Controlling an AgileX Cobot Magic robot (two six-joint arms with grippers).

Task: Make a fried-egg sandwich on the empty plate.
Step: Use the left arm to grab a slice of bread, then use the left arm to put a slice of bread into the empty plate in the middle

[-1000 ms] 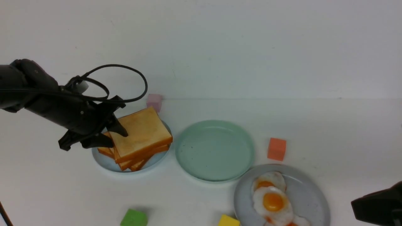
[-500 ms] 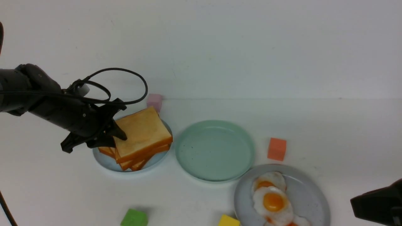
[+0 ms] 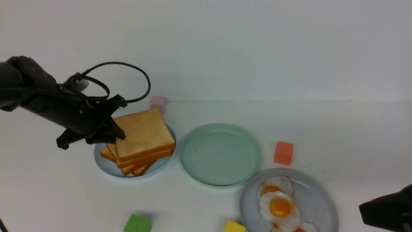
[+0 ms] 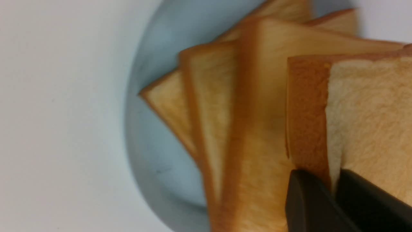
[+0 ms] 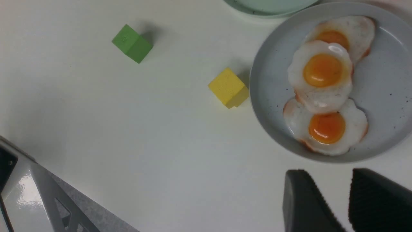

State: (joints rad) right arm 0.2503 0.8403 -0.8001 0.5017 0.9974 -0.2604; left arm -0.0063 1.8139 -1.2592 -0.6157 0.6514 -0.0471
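Observation:
The mint-green plate (image 3: 220, 154) stands bare in the middle of the table. Left of it a skewed pile of toast slices (image 3: 128, 162) lies on a pale blue plate (image 3: 103, 162). My left gripper (image 3: 114, 135) is shut on the left edge of the top toast slice (image 3: 145, 133) and holds it slightly raised; the wrist view shows its jaws pinching the crust (image 4: 307, 112). Three fried eggs (image 3: 279, 206) lie on the grey plate (image 3: 317, 199) at the front right. My right gripper (image 5: 328, 175) is open and empty, hovering over the table just beside the grey plate (image 5: 267, 106).
A pink cube (image 3: 158, 103) sits behind the toast. An orange cube (image 3: 283, 152) lies right of the mint plate. A green cube (image 3: 137, 223) and a yellow cube (image 3: 234, 226) lie near the front edge.
My left gripper dipped, closed on the top toast slice's edge, then rose slightly with it. The right arm has barely moved.

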